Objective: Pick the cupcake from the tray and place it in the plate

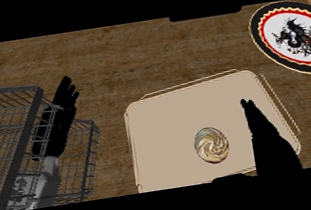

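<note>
- The cupcake [211, 144] sits on the beige tray [169, 125], just to the near side of the tray's middle, seen from straight above as a round swirl of pale frosting
- The tray lies flat on the brown counter [144, 58], near the lower middle of the view
- The right robot hand [266, 136] is over the tray's right side, just beside the cupcake and to its right, with fingers straight and pointing away from the robot; it is released and grasps nothing
- The plate [297, 35], round with a red and black rim and a dark dragon figure on white, rests at the far right of the counter, well apart from the tray
- The left robot hand [60, 118] shows at the left, released with fingers straight, over the edge of a grey wire basket [0, 145]
</note>
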Available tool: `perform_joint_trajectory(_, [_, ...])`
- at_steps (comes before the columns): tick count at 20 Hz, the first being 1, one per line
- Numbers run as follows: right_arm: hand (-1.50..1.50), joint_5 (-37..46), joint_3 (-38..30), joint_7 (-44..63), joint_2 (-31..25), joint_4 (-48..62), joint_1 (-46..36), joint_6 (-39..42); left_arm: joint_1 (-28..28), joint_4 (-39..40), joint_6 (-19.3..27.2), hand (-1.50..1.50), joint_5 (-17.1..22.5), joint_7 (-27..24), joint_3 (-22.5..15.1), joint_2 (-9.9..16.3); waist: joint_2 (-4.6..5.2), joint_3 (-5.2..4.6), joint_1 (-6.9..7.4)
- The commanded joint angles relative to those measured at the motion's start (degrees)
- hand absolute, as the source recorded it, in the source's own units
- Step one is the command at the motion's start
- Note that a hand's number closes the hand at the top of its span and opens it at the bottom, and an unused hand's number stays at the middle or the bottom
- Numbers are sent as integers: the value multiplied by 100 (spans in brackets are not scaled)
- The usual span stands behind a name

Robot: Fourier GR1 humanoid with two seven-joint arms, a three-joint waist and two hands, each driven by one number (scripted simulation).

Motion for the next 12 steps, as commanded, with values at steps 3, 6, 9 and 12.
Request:
perform_joint_trajectory(3, [-150,549,113,660,380,536,-209,265,815,265,-196,0,208,359,-265,-196,91,-115,14])
perform_joint_trajectory(6, [-150,563,-181,591,401,677,-348,375,922,138,-251,0,186,320,-270,-205,89,-111,24])
perform_joint_trajectory(9, [-150,636,-176,396,587,1136,-333,232,853,491,-341,0,141,69,-118,-202,125,-113,-12])
perform_joint_trajectory(12, [-150,701,38,397,812,1202,-285,162,903,363,-203,0,-24,198,-369,-422,105,-109,-33])
